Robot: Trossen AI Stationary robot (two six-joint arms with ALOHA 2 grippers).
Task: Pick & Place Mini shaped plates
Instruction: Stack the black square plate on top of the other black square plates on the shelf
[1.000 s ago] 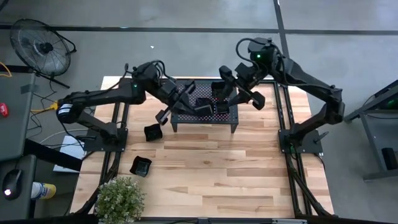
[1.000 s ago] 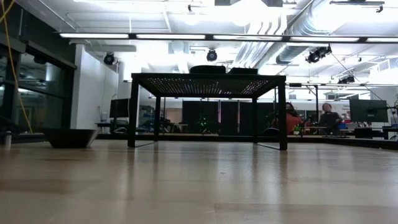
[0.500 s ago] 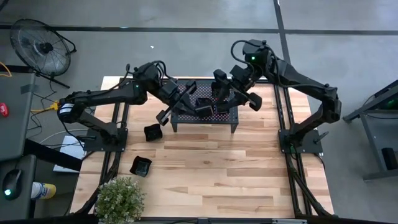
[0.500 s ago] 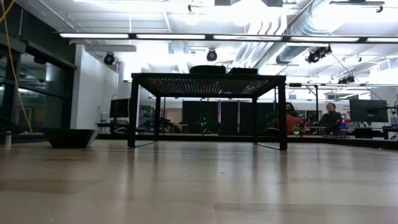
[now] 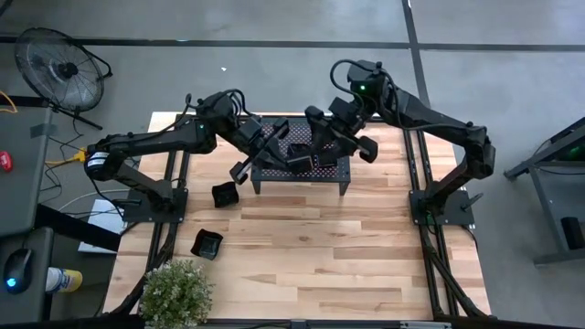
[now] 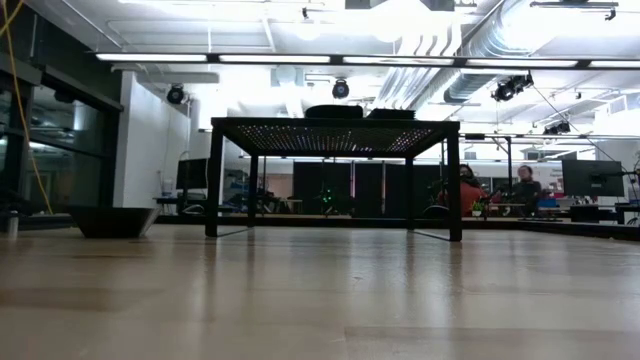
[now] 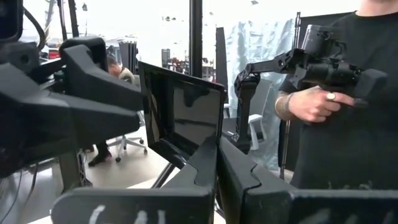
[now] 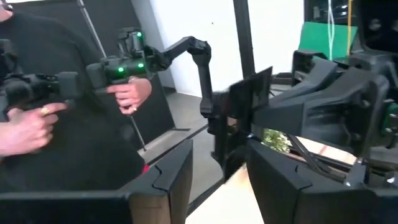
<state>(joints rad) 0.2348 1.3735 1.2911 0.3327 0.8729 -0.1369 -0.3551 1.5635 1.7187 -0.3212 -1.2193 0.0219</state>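
Left end effector point(image 7: 217, 143): closed on lower edge of plate point(image 7: 180, 115), held upright above rack point(image 5: 302, 175).
Right end effector point(image 8: 217, 155): part open, apparently empty, facing that plate from just beside.
Step, my judgement: mid-air handover; right must straddle free edge before left lets go.
Plate: square, glossy black, shallow rim.
Rack: black perforated metal.
Two more plates point(image 5: 224, 194) on wooden bench point(image 5: 320, 247).
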